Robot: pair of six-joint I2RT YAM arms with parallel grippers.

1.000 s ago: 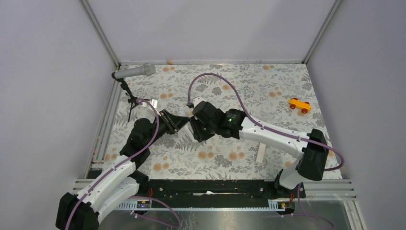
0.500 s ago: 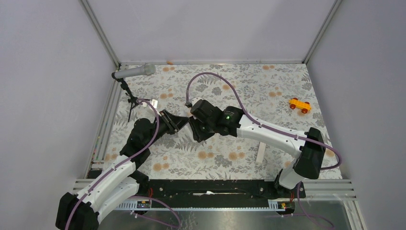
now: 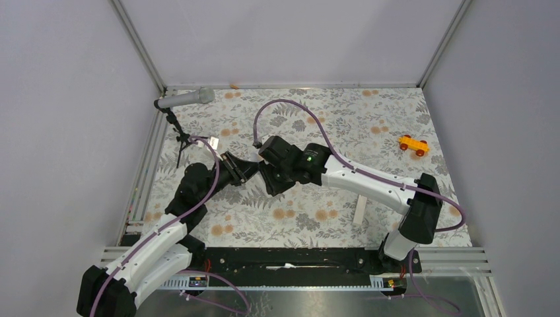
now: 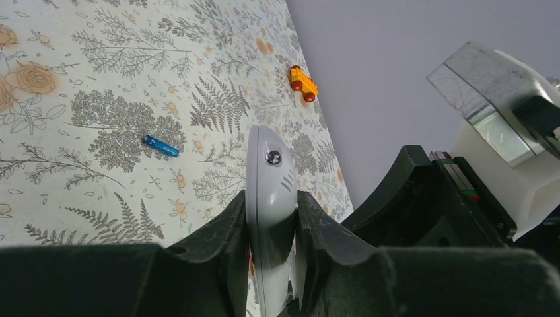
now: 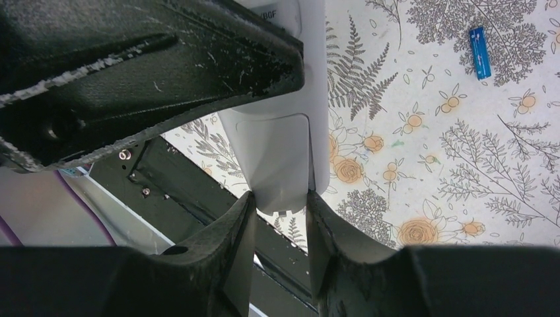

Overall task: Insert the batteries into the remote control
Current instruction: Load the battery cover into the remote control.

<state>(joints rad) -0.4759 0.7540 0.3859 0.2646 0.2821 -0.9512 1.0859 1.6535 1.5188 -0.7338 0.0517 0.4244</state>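
Room for moving lies mostly toward the far wall and the right side of the table, where flowered cloth runs out to the metal frame. Both arms meet near the middle, left of centre.

We see the left gripper clamped on the remote control, a smooth white plastic body with a rounded tip, held on edge above the cloth. The right gripper closes its scuffed black fingers on the other end, around a plain white panel. The two grippers crowd each other closely.

The blue battery, a tiny cylinder, lies flat on the cloth, well apart from both grippers. An orange toy car sits near the right wall, a white strip lies beside the right arm, and a microphone stands in the far left corner.
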